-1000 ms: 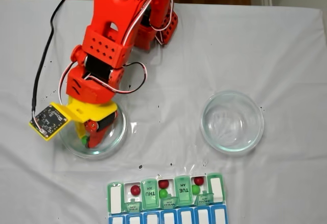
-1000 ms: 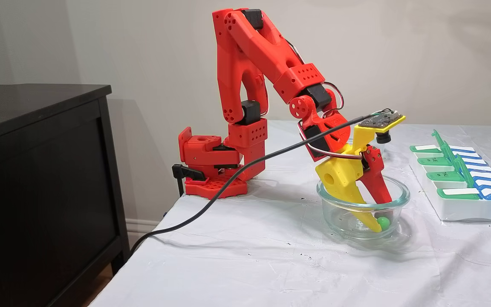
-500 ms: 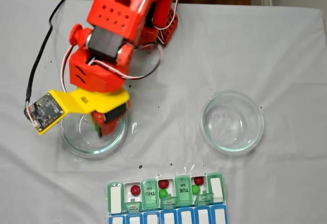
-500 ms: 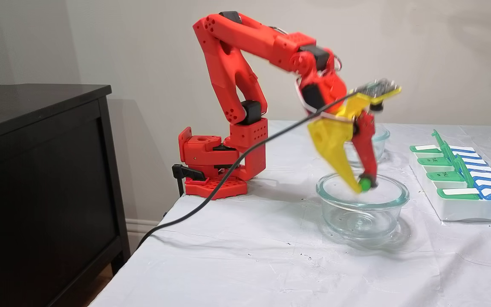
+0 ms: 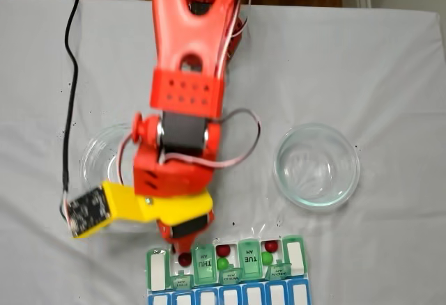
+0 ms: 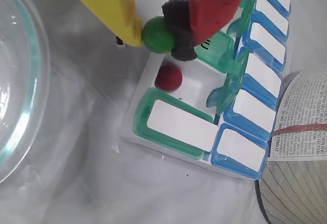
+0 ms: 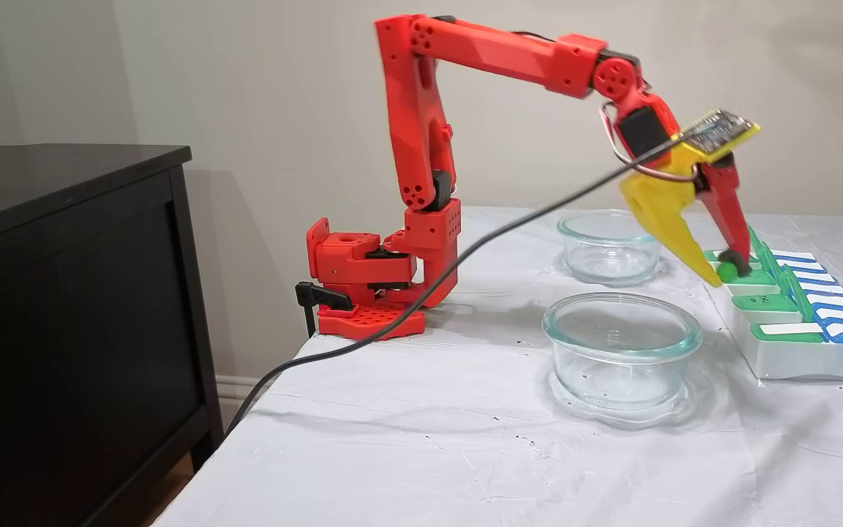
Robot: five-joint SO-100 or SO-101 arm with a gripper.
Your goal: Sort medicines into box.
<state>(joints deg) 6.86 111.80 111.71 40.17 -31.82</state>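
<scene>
The gripper has carried a green ball — pinched between its fingers — from the near glass dish to the box, above the open compartment holding a red ball. Raised lids crowd one side; descent room is narrow.

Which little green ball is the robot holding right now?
The green ball pinched in the gripper, above the pill box compartment with one red ball. The other two green balls already lie in compartments further along.
</scene>
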